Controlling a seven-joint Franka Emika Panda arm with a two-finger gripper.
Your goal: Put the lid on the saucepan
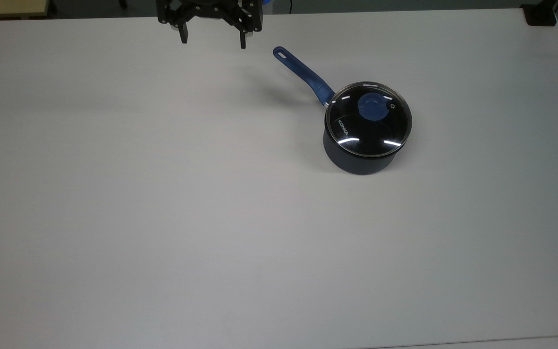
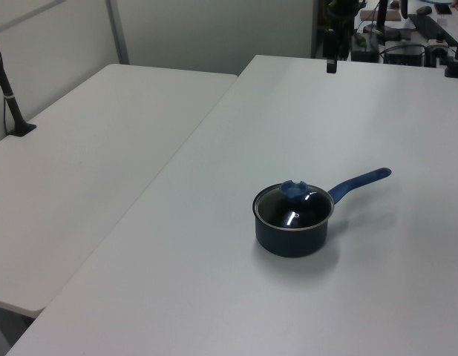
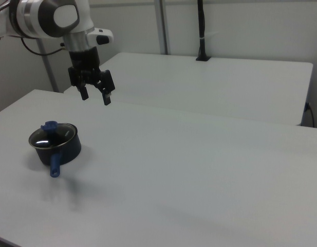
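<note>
Pan [image 1: 356, 155] sits on the white table [image 1: 162, 218], the landmark here. Lid [image 1: 368, 118] lies seated flat on pan's rim, blue knob [image 1: 372, 106] up, white lettering near the rim on the top view's left. Pan's blue handle [image 1: 303, 75] runs away from the pot toward the top view's upper left, hole at its far end.

Gripper [image 1: 211, 39] hangs in the air above the table's far edge, well apart from the pan, past the handle's tip. Its 2 fingers [image 3: 106, 96] are spread wide, nothing between them.

A second table [image 2: 80, 170] stands beside the first.
</note>
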